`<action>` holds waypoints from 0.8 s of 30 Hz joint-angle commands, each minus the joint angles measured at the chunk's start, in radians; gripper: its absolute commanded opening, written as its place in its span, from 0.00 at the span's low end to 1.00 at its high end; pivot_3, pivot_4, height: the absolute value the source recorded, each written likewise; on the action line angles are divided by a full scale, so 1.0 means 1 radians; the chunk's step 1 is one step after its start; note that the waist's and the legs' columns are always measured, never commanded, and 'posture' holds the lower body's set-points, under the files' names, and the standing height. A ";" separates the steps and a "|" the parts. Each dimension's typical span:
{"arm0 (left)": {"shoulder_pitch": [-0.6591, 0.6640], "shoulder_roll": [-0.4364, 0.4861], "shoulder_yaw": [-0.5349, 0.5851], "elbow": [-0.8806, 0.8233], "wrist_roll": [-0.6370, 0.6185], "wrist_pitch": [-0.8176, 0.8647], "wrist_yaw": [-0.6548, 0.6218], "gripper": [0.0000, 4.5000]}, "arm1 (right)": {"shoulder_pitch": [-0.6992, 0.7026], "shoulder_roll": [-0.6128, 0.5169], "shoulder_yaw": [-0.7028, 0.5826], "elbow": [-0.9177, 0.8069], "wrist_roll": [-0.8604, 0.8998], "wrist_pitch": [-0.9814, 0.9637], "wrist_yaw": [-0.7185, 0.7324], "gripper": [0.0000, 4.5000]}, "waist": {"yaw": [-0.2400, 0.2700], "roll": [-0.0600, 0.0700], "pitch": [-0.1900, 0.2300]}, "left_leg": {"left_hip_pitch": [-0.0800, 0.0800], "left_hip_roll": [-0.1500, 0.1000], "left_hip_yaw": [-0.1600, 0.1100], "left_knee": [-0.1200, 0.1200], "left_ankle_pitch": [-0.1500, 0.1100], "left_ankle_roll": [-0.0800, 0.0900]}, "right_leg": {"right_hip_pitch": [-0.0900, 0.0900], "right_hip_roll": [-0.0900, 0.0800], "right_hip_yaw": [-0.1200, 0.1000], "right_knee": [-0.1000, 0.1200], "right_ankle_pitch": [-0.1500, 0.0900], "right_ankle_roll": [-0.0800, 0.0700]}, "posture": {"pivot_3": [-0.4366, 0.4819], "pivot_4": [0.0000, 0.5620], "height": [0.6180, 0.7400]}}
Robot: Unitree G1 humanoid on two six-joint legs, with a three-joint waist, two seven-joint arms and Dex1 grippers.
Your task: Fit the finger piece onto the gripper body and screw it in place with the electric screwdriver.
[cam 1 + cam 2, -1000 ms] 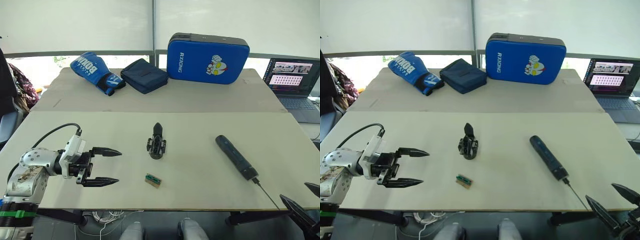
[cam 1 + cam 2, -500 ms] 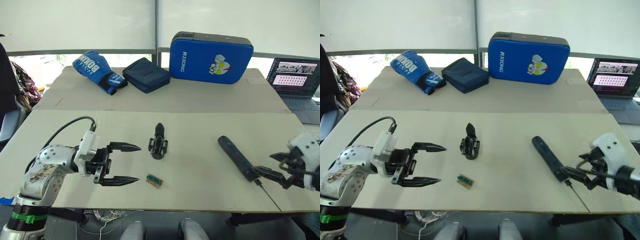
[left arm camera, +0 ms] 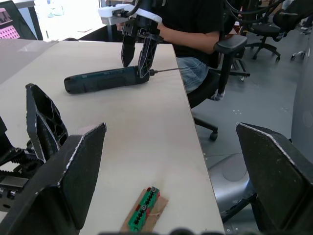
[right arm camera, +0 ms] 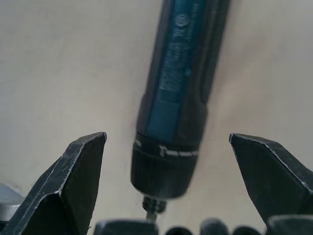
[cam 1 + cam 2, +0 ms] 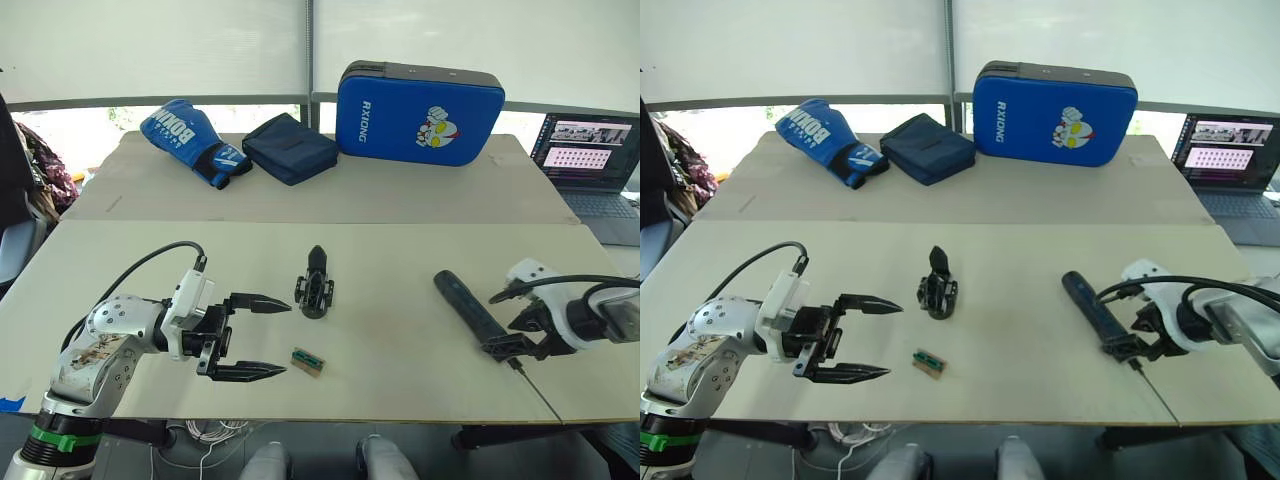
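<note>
The gripper body [image 5: 314, 296] stands at the middle of the near table, with the finger piece [image 5: 317, 258] rising as a pointed blade from its far side; whether the two are joined I cannot tell. My left gripper [image 5: 285, 338] is open just left of the body, not touching it. The electric screwdriver [image 5: 472, 315] lies on the right, its thin bit [image 5: 530, 385] pointing toward the front edge. My right gripper [image 4: 168, 141] is open and straddles the screwdriver's bit end, one finger on each side.
A small green-topped block [image 5: 306, 360] lies near the left gripper's lower finger. On the far table sit a blue boxing glove [image 5: 193, 143], a dark pouch [image 5: 290, 150] and a blue pad [image 5: 420, 102]. A laptop [image 5: 590, 160] is at the right. A seated person [image 3: 195, 29] is beyond the table edge.
My right gripper has come up from the front right corner to the screwdriver's bit end. My left gripper has moved right, closer to the gripper body.
</note>
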 commanded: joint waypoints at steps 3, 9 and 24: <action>0.020 0.006 0.026 -0.026 -0.004 -0.022 0.013 1.00 | -0.022 0.025 0.005 0.016 -0.052 -0.001 0.004 1.00 | 0.006 0.000 0.000 | -0.001 -0.001 0.000 0.001 0.000 0.000 | 0.000 0.000 0.000 0.000 0.000 0.000 | 0.48 0.27 1.00; 0.027 0.008 0.034 -0.019 -0.003 -0.034 0.018 1.00 | 0.029 0.034 -0.017 0.003 -0.085 -0.038 -0.004 0.58 | 0.005 0.000 0.000 | -0.001 0.000 0.000 0.001 0.000 0.000 | 0.000 0.000 0.000 0.000 0.000 0.000 | 0.48 0.27 1.00; 0.045 0.009 0.037 0.033 0.006 -0.076 -0.015 1.00 | -0.034 0.122 -0.096 -0.297 0.002 0.107 -0.042 0.43 | -0.002 0.003 0.002 | -0.001 0.001 -0.001 0.001 0.000 0.000 | -0.001 0.001 -0.001 0.001 0.001 0.000 | 0.48 0.27 1.00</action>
